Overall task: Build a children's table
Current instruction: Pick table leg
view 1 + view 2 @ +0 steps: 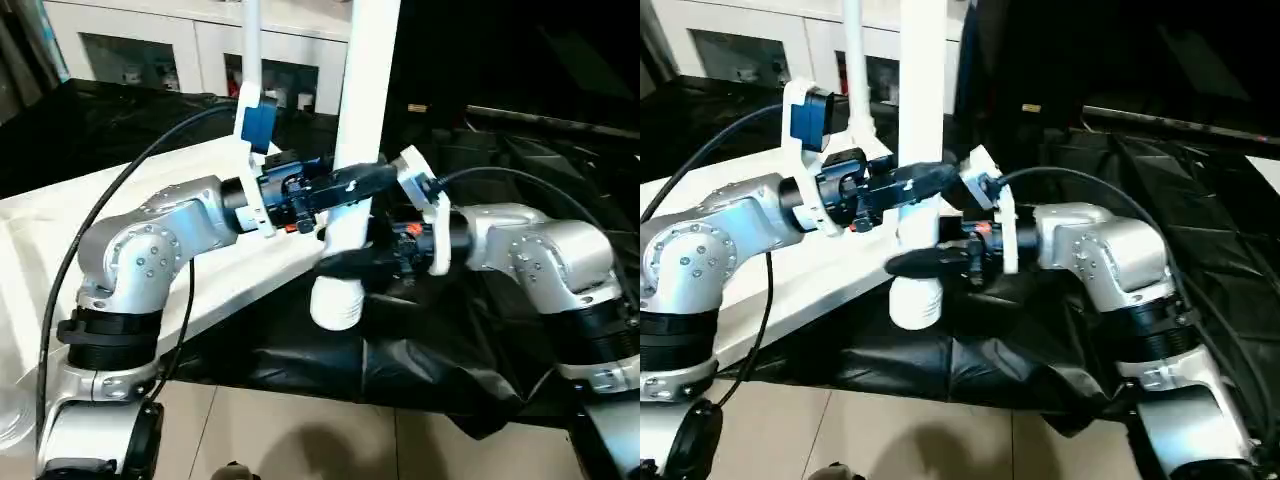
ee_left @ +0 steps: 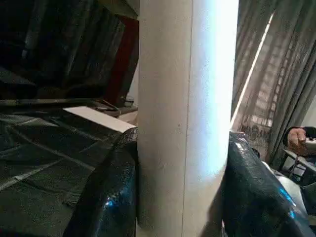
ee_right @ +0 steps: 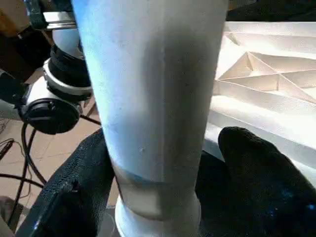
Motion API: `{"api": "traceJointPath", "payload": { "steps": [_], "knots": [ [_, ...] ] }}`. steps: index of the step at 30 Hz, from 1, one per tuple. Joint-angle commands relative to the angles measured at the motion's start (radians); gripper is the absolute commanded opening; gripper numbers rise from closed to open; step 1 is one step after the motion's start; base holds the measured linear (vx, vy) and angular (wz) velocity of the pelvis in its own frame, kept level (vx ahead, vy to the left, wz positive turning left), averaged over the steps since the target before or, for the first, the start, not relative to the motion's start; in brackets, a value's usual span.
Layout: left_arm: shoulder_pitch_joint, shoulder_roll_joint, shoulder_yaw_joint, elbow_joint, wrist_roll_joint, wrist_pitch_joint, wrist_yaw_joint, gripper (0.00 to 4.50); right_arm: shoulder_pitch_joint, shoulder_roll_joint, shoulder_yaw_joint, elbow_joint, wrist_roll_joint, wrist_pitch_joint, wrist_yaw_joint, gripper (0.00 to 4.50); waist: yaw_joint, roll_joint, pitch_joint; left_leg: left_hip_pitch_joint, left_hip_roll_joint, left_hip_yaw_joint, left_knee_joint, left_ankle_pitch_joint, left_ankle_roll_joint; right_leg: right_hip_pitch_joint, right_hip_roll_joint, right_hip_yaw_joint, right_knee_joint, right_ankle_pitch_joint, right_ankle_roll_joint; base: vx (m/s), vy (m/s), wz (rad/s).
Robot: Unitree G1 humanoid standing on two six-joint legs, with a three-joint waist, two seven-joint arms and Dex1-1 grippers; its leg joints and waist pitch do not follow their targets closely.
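In front of the near edge of the upturned tabletop (image 1: 60, 215), a white leg (image 1: 362, 110) is held upright in the air. The right gripper (image 3: 160, 163) brackets it low, one finger (image 3: 256, 168) apart from it. The left gripper (image 2: 185, 187) clamps it higher. Farther back stands a second leg (image 1: 251, 50).

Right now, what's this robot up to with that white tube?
The robot is building a children's table. The tabletop lies underside up, its ribs showing, and a white leg is held upright in the air. The left gripper is closed on the leg higher up, a finger pressed to each side. The right gripper sits lower, near the leg's lower end; its jaws straddle the leg with a visible gap on one side. A second leg stands further back.
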Motion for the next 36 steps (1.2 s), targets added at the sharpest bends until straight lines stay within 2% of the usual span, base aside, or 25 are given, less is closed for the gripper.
{"api": "traceJointPath", "payload": {
  "steps": [1,5,13,14,15,16,17,19,22,24,29,31,34,36],
  "knots": [
    [-0.024,-0.003,-0.004,-0.001,-0.010,0.005,-0.003,1.84,-0.002,-0.016,0.008,0.000,0.000,0.003,0.009,3.49,0.003,0.006,-0.079,0.011,0.055,-0.026,-0.066,-0.165,-0.037,0.057,-0.087,0.065,-0.077,-0.262,-0.124,0.000,0.000,0.00],
    [-0.029,-0.010,0.005,0.002,-0.022,0.003,-0.002,1.84,-0.001,-0.009,0.012,0.010,-0.004,0.002,0.012,3.49,0.002,0.004,-0.079,0.011,0.054,-0.026,-0.066,-0.162,-0.036,0.058,-0.087,0.065,-0.077,-0.265,-0.126,0.000,0.000,0.00],
    [-0.037,-0.029,0.019,0.006,-0.035,-0.001,0.008,1.84,0.000,0.018,-0.003,0.029,0.014,0.016,-0.001,3.49,0.001,0.010,-0.078,0.012,0.054,-0.028,-0.067,-0.178,-0.040,0.057,-0.086,0.063,-0.080,-0.281,-0.124,0.000,0.000,0.00],
    [-0.037,-0.028,0.019,0.007,-0.033,-0.002,0.008,1.84,0.000,0.019,-0.002,0.029,0.014,0.016,-0.002,3.21,0.002,0.010,-0.079,0.011,0.055,-0.028,-0.067,-0.177,-0.042,0.058,-0.087,0.064,-0.079,-0.276,-0.123,0.000,0.000,0.00],
    [-0.036,-0.024,0.016,0.005,-0.034,0.003,0.002,1.84,0.004,0.021,-0.004,0.030,0.018,0.018,-0.004,3.14,0.002,0.014,-0.079,0.013,0.055,-0.028,-0.067,-0.179,-0.044,0.057,-0.086,0.064,-0.078,-0.269,-0.124,0.000,0.000,0.00],
    [-0.036,-0.024,0.016,0.005,-0.034,0.003,0.002,1.84,0.004,0.021,-0.004,0.030,0.018,0.018,-0.004,3.14,0.002,0.013,-0.079,0.013,0.055,-0.028,-0.067,-0.179,-0.044,0.057,-0.086,0.064,-0.079,-0.266,-0.125,0.000,0.000,0.00],
    [-0.035,-0.021,0.014,0.002,-0.037,0.007,-0.003,1.84,0.006,0.022,-0.007,0.031,0.022,0.020,-0.006,3.14,0.003,0.018,-0.080,0.013,0.055,-0.029,-0.067,-0.180,-0.045,0.057,-0.086,0.064,-0.077,-0.258,-0.129,0.000,0.000,0.00],
    [-0.035,-0.017,0.013,0.000,-0.038,0.011,-0.008,1.84,0.004,0.025,-0.014,0.037,0.027,0.024,-0.008,2.80,0.002,0.015,-0.080,0.014,0.055,-0.028,-0.067,-0.181,-0.046,0.057,-0.085,0.064,-0.076,-0.243,-0.135,0.000,0.000,0.00],
    [-0.035,-0.016,0.013,0.001,-0.039,0.013,-0.009,1.84,0.001,0.029,-0.020,0.043,0.031,0.026,-0.009,2.65,0.001,0.018,-0.081,0.013,0.055,-0.029,-0.067,-0.185,-0.047,0.058,-0.086,0.064,-0.076,-0.237,-0.141,0.000,0.000,0.00],
    [-0.034,-0.014,0.011,0.001,-0.042,0.016,-0.015,1.84,0.001,0.030,-0.023,0.045,0.032,0.027,-0.008,2.30,0.002,0.018,-0.080,0.014,0.055,-0.029,-0.067,-0.188,-0.049,0.058,-0.086,0.064,-0.076,-0.238,-0.141,0.000,0.000,0.00],
    [-0.033,-0.013,0.001,0.007,-0.019,0.000,-0.008,1.84,0.009,0.028,-0.020,0.033,0.036,0.026,-0.003,2.08,0.002,0.020,-0.080,0.014,0.055,-0.029,-0.068,-0.196,-0.053,0.059,-0.086,0.064,-0.077,-0.242,-0.140,0.000,0.000,0.00],
    [-0.038,-0.024,0.011,0.024,-0.023,0.011,0.018,2.54,0.016,0.033,-0.022,0.027,0.042,0.021,-0.011,2.01,0.003,0.021,-0.080,0.014,0.054,-0.029,-0.067,-0.196,-0.053,0.059,-0.086,0.064,-0.077,-0.242,-0.137,0.000,0.000,0.00],
    [-0.036,-0.036,0.033,0.035,-0.034,0.019,0.047,2.64,0.027,0.049,-0.041,0.020,0.051,0.014,-0.037,1.98,0.004,0.021,-0.081,0.013,0.054,-0.029,-0.068,-0.195,-0.054,0.059,-0.087,0.063,-0.078,-0.243,-0.137,0.000,0.000,0.00],
    [-0.029,-0.056,0.054,0.034,-0.020,-0.026,0.077,2.89,0.039,0.064,-0.062,0.014,0.061,0.012,-0.062,1.95,0.004,0.020,-0.083,0.013,0.055,-0.030,-0.067,-0.193,-0.055,0.060,-0.087,0.063,-0.077,-0.238,-0.142,0.000,0.000,0.00]
  ]
}}
